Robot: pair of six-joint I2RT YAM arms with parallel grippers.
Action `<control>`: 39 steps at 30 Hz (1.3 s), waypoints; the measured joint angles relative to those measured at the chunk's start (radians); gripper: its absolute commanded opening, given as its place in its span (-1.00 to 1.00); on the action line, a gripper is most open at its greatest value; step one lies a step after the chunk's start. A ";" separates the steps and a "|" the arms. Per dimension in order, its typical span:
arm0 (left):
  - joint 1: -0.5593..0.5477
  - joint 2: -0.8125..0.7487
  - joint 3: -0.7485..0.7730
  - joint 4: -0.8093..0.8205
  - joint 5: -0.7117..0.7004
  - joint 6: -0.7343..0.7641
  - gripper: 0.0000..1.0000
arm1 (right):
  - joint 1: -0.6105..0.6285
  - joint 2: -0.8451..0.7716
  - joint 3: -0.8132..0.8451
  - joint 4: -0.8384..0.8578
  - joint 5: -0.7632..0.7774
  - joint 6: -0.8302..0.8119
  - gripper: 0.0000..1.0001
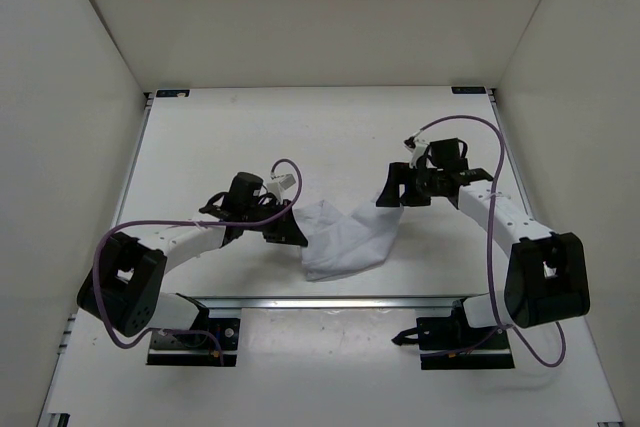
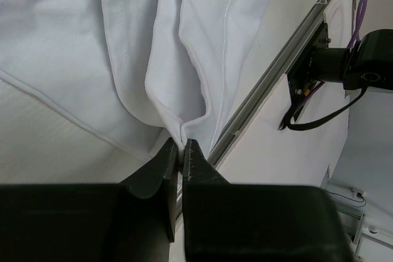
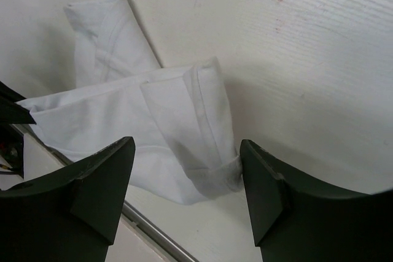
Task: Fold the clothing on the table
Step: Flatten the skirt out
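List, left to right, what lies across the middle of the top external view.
left gripper, shut on the fabric's edge → clothing → right gripper, open

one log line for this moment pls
left gripper: shut on white garment edge | right gripper: open over its other end | white garment: bunched on table
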 measured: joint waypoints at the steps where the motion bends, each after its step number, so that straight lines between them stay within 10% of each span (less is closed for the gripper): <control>1: 0.000 0.000 0.003 -0.003 0.000 0.002 -1.00 | -0.001 0.002 0.001 0.006 0.001 -0.001 0.34; 39: 0.010 0.013 0.019 -0.061 0.015 0.045 -1.00 | 0.016 0.337 0.138 0.093 0.010 -0.101 0.19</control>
